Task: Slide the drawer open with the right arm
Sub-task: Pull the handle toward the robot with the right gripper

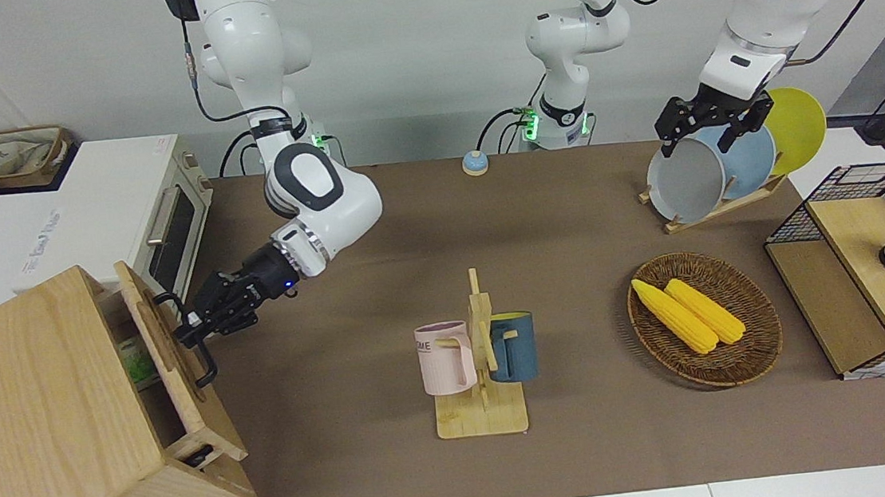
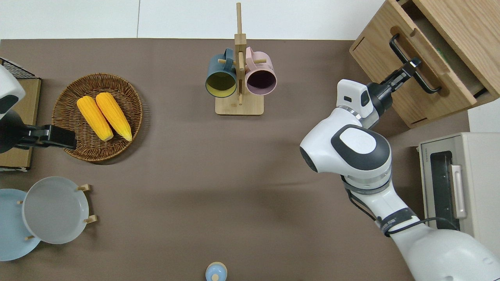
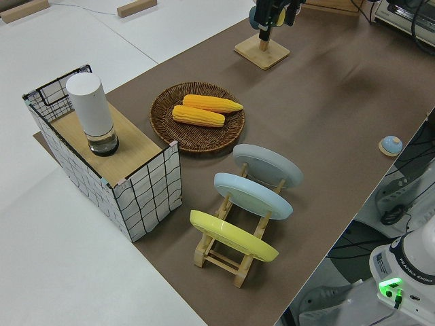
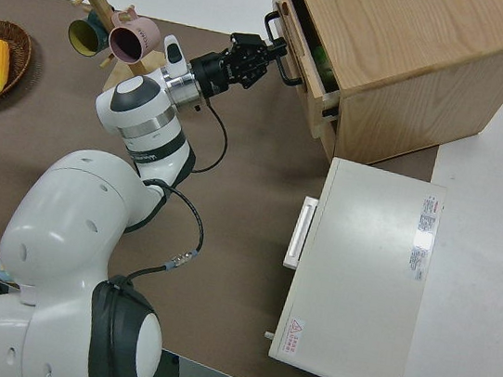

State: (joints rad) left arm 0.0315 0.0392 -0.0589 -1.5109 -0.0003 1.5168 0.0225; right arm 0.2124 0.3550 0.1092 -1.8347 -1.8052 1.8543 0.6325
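The light-wood drawer point(image 1: 161, 345) point(image 2: 420, 47) of the big pale wood cabinet point(image 1: 34, 428) point(image 2: 461, 27) point(image 4: 411, 52) stands partly pulled out, with a gap showing something green inside. My right gripper point(image 1: 187, 329) point(image 2: 412, 64) point(image 4: 269, 52) is shut on the drawer's black bar handle point(image 1: 197, 352) point(image 2: 414, 62), near its middle. The blue light shows on the right wrist point(image 1: 286, 288). The left arm is parked.
A white toaster oven point(image 1: 119, 213) point(image 2: 461, 183) stands beside the cabinet, nearer to the robots. A mug rack point(image 1: 478, 357) with a pink mug and a blue mug stands mid-table. A wicker basket point(image 1: 752, 309) holds corn. A plate rack point(image 1: 715, 205) and a wire box point(image 1: 877, 274) stand at the left arm's end.
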